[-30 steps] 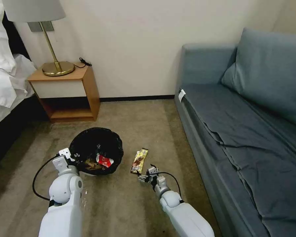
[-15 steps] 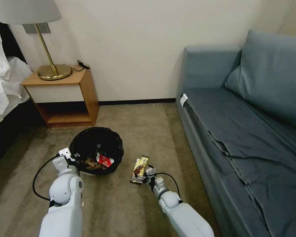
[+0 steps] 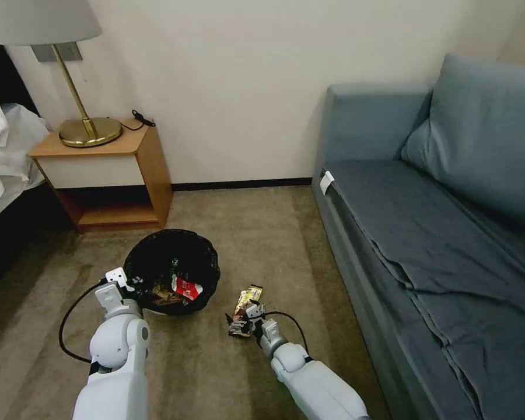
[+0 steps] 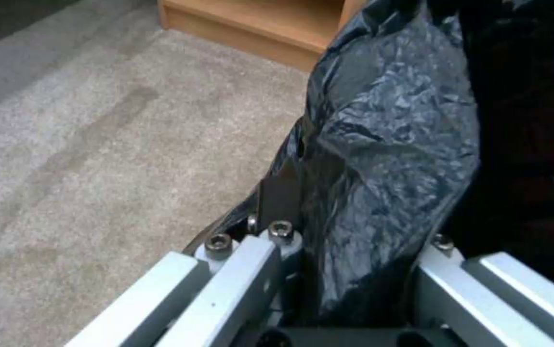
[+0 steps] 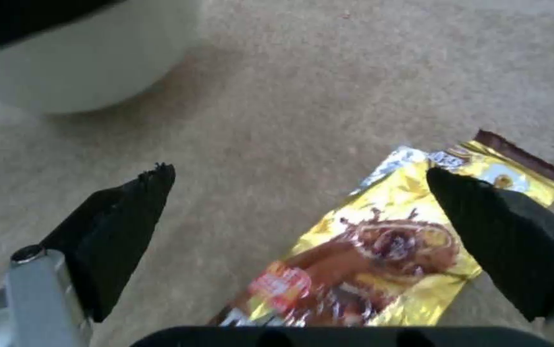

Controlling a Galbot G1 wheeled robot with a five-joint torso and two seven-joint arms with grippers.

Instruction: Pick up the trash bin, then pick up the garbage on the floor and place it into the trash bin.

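the right gripper (image 3: 243,322) is low over the carpet (image 3: 262,233) with its two black fingers (image 5: 123,226) spread wide and nothing between them yet. in the right wrist view the gold-yellow snack wrapper (image 5: 386,246) lies flat on the carpet under the gripper, off toward one finger, whose tip overlaps the wrapper's upper edge; the other finger stands over bare carpet well clear of it. whether a fingertip touches the wrapper cannot be told. in the head view the wrapper (image 3: 246,300) lies just beside the trash bin (image 3: 172,269), on the bin's sofa side, and the gripper sits at the wrapper's near end.

the left gripper (image 3: 128,284) is at the trash bin's rim on the side away from the wrapper, closed on it: in the left wrist view its fingers (image 4: 277,193) pinch the crinkly black bag (image 4: 386,159) folded over the rim. inside the bin a red-and-white wrapper (image 3: 186,287) and brown paper (image 3: 163,294) show.

beyond the bin stands a wooden nightstand (image 3: 108,175) with a brass lamp (image 3: 84,125); on the bin's far side past the wrapper runs a blue-grey sofa (image 3: 437,233).
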